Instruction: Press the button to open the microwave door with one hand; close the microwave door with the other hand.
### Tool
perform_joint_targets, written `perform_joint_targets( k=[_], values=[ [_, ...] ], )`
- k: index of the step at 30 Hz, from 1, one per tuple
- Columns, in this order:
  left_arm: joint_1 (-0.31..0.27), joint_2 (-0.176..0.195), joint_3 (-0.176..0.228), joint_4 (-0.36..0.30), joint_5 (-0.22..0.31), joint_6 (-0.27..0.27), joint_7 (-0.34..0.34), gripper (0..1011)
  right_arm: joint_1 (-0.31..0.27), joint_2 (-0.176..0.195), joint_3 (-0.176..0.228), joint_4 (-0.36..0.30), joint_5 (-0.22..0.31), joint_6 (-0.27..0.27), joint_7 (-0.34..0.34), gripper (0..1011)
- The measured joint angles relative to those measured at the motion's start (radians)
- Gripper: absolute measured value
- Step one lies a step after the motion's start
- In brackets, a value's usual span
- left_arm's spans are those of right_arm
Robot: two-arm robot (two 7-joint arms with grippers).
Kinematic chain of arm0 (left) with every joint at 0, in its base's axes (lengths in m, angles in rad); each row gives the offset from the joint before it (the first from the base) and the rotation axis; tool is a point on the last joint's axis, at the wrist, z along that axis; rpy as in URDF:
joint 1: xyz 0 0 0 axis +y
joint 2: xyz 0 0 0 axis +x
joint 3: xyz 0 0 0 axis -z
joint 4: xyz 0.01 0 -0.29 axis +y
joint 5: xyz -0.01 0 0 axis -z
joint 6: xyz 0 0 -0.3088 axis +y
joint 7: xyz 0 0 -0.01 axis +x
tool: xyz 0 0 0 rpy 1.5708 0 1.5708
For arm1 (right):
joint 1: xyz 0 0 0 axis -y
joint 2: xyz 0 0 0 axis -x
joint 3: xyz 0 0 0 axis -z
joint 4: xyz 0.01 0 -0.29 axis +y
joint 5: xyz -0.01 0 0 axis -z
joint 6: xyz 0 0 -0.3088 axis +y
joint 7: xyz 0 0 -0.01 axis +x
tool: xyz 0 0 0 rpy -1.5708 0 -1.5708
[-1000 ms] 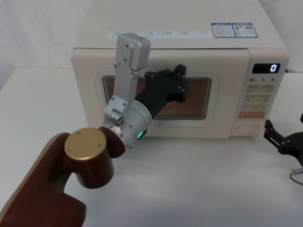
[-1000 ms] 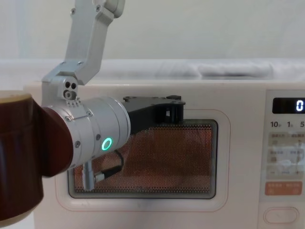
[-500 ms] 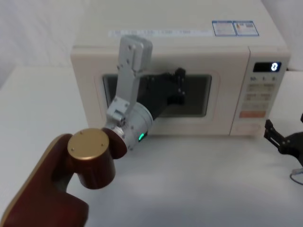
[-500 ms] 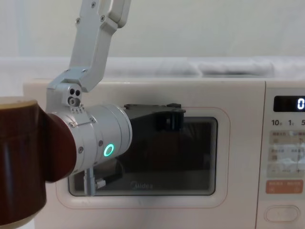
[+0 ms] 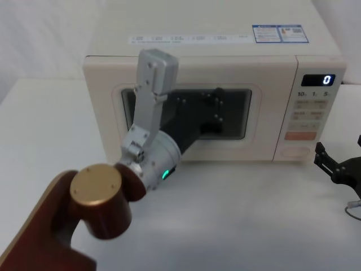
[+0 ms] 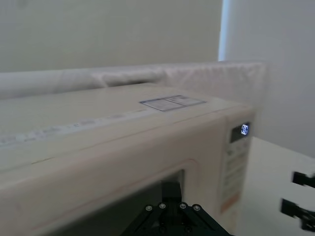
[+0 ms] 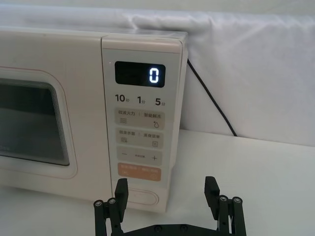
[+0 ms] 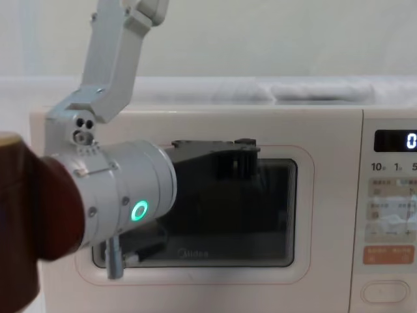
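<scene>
White tabletop (image 5: 237, 214) carries the microwave (image 5: 214, 62), its door (image 5: 256, 113) shut, my left gripper (image 5: 217, 110) against the window, finger spread unclear, my right gripper (image 7: 167, 194) wide open before the button (image 7: 140, 197).

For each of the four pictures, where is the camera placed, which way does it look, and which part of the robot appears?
Head view: high, looking down at the microwave; left arm reaching to the door, right pincer low.
Chest view: low, facing the door; left wrist ahead.
Left wrist view: on the left arm, looking along the microwave top; left pincer.
Right wrist view: on the right arm, facing the button; right pincer open.
Shared: all show the display.
</scene>
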Motion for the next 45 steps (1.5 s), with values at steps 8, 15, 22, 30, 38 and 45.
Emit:
perform_joint_targets(
  k=[8,15,22,30,38,45],
  values=[
    [0.092,0.041,0.009,-0.093,-0.002,-0.033,-0.005,0,0.000,0.000,0.000,0.000,0.000,0.000,0.000,1002],
    [0.172,0.067,-0.007,-0.164,0.004,-0.064,0.013,0,0.000,0.000,0.000,0.000,0.000,0.000,0.000,1002],
    [0.258,0.083,-0.051,-0.211,0.006,-0.095,0.043,0,0.000,0.000,0.000,0.000,0.000,0.000,0.000,1002],
    [0.356,0.098,-0.101,-0.237,0.005,-0.120,0.061,0,0.000,0.000,0.000,0.000,0.000,0.000,0.000,1002],
    [0.430,0.089,-0.165,-0.236,0.040,-0.180,0.105,0,0.000,0.000,0.000,0.000,0.000,0.000,0.000,1002],
    [0.469,0.072,-0.233,-0.207,0.063,-0.237,0.141,0,0.000,0.000,0.000,0.000,0.000,0.000,0.000,1002]
  ],
)
